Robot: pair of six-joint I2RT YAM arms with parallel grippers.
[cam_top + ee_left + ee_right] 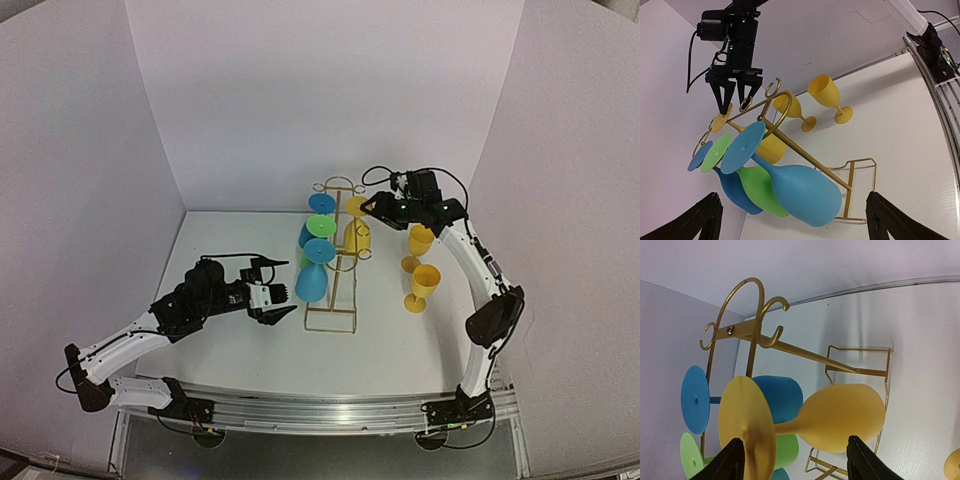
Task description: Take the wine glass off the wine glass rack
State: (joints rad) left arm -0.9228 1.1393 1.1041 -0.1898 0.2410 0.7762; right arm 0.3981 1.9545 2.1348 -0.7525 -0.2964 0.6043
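While the right gripper hangs at the arched top of the thin gold wire wine glass rack, we judge the step in hand to be the reach for the yellow, plastic-looking goblet wine glass. It hangs bowl-down by its foot on the rack's right side, over the middle of the white table. To do this well, we should close squarely on the thin stem just under the foot disc. We should then slide the foot out through the hook's open end rather than tug downward, since the light rack could tip and shake the lowest blue glass and the green glass opposite. The right pincer is spread wide, its fingers on either side of the yellow glass and pinching nothing; whether a tip brushes the foot we cannot tell. The left gripper, likewise spread and empty, hovers just beside that blue glass.
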